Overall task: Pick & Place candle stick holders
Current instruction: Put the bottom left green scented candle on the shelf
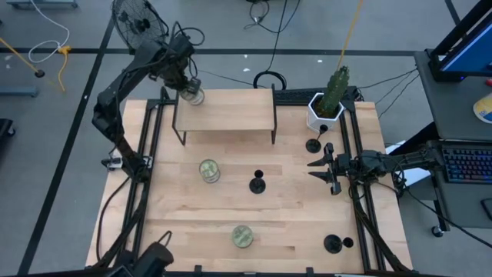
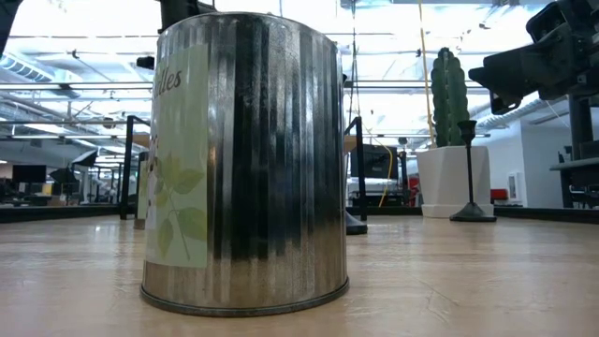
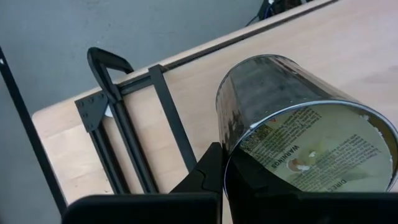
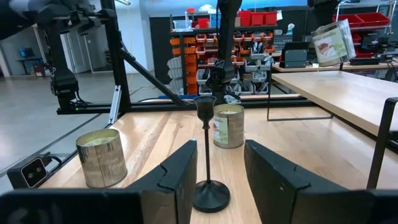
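Three black candle stick holders stand on their round bases: one mid-table [image 1: 257,184], one near the front right [image 1: 333,244], one by the cactus pot [image 1: 314,144]. My left gripper [image 1: 187,83] is at the table's far left, over the left end of the wooden shelf [image 1: 225,111], shut on a metal tin with a green label. My right gripper [image 1: 312,169] waits open at the table's right side, pointing level toward the mid-table holder [image 4: 208,155], which stands apart in front of its fingers. My left gripper pinches the tin's rim [image 3: 225,163], with one finger [image 3: 205,180] outside the wall and the other inside the mouth. The fingers come from above, pointing steeply down. The tin hangs tilted below them; I cannot tell whether it touches the shelf.
Two more metal tins stand on the table, one left of centre [image 1: 209,171] and one near the front edge [image 1: 242,236]. A white pot with a cactus [image 1: 327,108] stands at the far right. Black frame rails [image 1: 150,146] run along both sides.
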Robot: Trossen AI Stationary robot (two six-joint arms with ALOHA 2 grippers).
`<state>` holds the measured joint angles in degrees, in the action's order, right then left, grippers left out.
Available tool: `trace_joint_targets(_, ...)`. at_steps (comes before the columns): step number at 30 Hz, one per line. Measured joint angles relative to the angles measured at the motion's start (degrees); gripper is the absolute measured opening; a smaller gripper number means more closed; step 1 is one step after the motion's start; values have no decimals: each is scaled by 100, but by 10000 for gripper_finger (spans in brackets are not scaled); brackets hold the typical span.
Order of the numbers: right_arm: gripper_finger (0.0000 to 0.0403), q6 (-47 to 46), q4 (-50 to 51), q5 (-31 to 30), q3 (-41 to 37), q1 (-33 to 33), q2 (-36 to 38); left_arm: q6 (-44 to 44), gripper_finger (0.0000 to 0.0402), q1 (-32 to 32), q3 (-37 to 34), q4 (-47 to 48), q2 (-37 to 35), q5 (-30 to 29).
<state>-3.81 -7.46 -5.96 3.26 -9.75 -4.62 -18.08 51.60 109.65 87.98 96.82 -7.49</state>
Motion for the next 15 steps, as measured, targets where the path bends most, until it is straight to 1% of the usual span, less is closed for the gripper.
trace_joint_targets(5,125,0,0,0,1,0,0,34,1,105,0,-140,24,14)
trace_joint_targets(10,125,0,0,0,1,0,0,24,1,253,0,-133,35,153)
trace_joint_targets(15,125,0,-2,0,1,1,0,-3,1,253,-2,-133,35,150)
